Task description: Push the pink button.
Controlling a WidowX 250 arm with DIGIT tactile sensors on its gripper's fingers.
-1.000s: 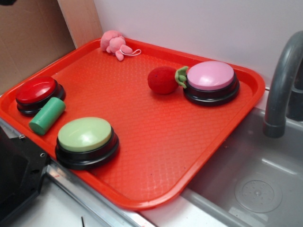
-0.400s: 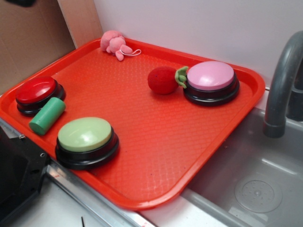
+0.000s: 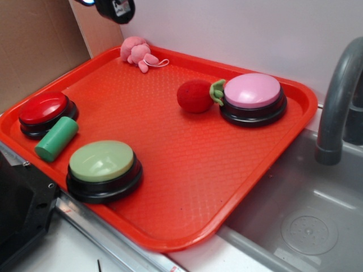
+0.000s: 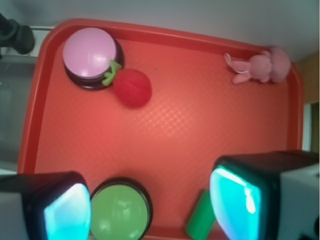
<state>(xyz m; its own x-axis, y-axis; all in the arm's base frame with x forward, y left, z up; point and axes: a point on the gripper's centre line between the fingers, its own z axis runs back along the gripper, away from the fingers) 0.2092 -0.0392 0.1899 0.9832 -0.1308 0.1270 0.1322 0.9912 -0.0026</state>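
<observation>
Pink button [image 3: 252,90] sits untouched at the tray's [image 3: 187,170] far corner by the sink [image 3: 295,209], toy strawberry [image 3: 194,96] touching its side. Gripper [image 4: 150,207] hangs high above the tray, fingers apart, nothing held, presumably awaiting approach.

Gripper [image 4: 150,210] aloft — jaws apart

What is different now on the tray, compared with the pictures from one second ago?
Only the robot changed: its dark body has come into the exterior view at the top left edge, above the pink plush toy. It took hold of nothing. The pink button, strawberry, green button, red button and green cylinder stayed in place on the tray.
</observation>
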